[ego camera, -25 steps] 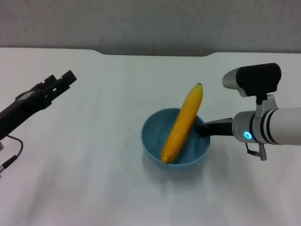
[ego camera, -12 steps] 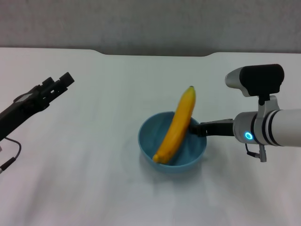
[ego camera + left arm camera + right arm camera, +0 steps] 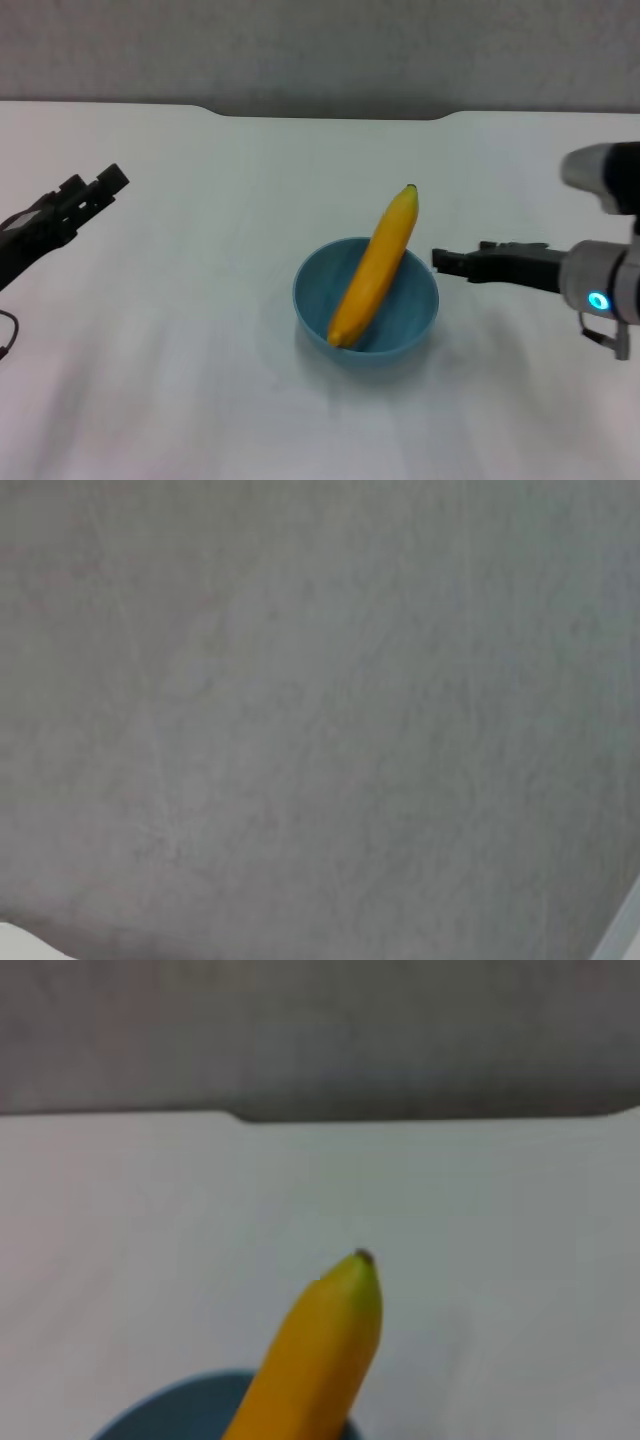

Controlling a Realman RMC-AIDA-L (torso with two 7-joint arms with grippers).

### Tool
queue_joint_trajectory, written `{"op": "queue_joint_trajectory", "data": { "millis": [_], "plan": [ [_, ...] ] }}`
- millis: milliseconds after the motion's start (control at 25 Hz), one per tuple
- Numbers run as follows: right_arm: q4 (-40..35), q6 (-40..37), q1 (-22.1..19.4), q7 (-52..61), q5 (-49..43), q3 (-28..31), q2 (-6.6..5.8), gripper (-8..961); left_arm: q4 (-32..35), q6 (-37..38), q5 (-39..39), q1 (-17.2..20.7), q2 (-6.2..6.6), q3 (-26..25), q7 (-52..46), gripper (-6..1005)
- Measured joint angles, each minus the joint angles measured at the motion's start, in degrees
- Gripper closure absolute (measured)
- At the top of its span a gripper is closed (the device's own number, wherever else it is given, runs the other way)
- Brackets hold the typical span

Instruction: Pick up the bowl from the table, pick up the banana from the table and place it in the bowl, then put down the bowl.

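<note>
The light-blue bowl (image 3: 400, 318) stands on the white table (image 3: 190, 390) at the middle. The yellow banana (image 3: 372, 270) lies slanted in it, lower end on the bowl's floor, dark stem tip out over the far rim. My right gripper (image 3: 438, 262) is open and empty, level with the bowl's right rim and a small gap away from it. The right wrist view shows the banana's tip (image 3: 325, 1350) and a bit of the bowl's rim (image 3: 150, 1415). My left gripper (image 3: 100, 187) is open and empty, far to the left above the table.
The table's far edge with its shallow notch (image 3: 330, 115) lies behind the bowl, with a grey wall beyond. The left wrist view shows only that grey wall.
My right gripper has let go of the bowl's right rim and drawn back to the right. The bowl with the banana came down slightly leftward and rests on the table. My left arm has pulled back left.
</note>
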Motion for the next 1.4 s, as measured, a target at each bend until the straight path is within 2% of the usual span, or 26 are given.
{"op": "queue_joint_trajectory", "data": {
  "millis": [160,320,360,400,440,480,600,760,1000,1040,1080,1200,1240,1280,1400],
  "plan": [
    [-7.2,0.3,-5.6,-0.2,-2.5,1.5,-0.05,181,0.0,-0.1,-0.4,0.7,0.05,-0.4,0.1,105],
    [-14.4,-2.6,-10.6,-3.3,-0.9,2.6,0.02,182,0.1,-0.5,-0.5,0.8,0.07,-0.4,1.3,105],
    [-14.7,-4.0,-11.1,-5.4,1.6,2.6,0.02,183,0.2,-0.7,-0.5,0.8,0.08,-0.4,2.0,105],
    [-12.1,-6.1,-11.1,-12.2,9.9,2.1,0.03,183,0.4,-0.9,-0.5,0.8,0.08,-0.4,2.6,105],
    [-10.9,-6.5,-10.9,-15.6,13.4,2.1,-0.01,184,1.2,-1.6,-0.6,0.8,-0.04,-0.4,6.1,105],
    [-10.9,-6.5,-10.9,-15.6,13.4,2.1,-0.01,184,1.2,-1.6,-0.6,0.8,-0.04,-0.4,6.1,105],
    [-8.7,-8.2,-11.2,-25.7,22.7,1.4,0.2,185,3.3,-3.7,-1.9,0.7,-0.15,-0.4,12.8,105],
    [-10.8,-18.7,-14.5,-32.4,29.2,-2.7,0.31,187,9.9,-8.6,-9.5,0.6,-0.18,-0.3,23.1,105],
    [-8.7,-27.2,-14.6,-34.6,31.9,-5.1,0.29,189,19.1,-14.6,-18.4,-1.0,-0.2,-0.3,32.9,105],
    [-8.8,-32.6,-15.8,-34.5,33.0,-6.8,0.31,189,20.0,-14.9,-19.0,-1.2,-0.19,-0.2,33.4,105],
    [-8.8,-32.6,-15.8,-34.5,33.0,-6.8,0.31,190,20.9,-15.0,-19.3,-1.6,-0.16,-0.1,34.2,105],
    [-9.1,-44.7,-17.3,-34.7,30.7,-11.9,0.19,191,21.5,-14.0,-19.4,-1.4,-0.16,-0.2,36.8,105],
    [-8.0,-53.1,-17.5,-34.4,26.9,-15.6,0.16,191,21.5,-13.8,-19.5,-1.2,-0.18,-0.3,38.0,105],
    [-8.0,-53.1,-17.5,-34.4,26.9,-15.6,0.16,191,21.5,-13.6,-19.6,-0.9,-0.23,-0.3,39.1,105],
    [-5.3,-63.9,-17.3,-34.1,21.4,-21.5,0.18,193,21.6,-13.0,-19.9,-0.5,-0.32,-0.3,41.4,105]
  ]
}}
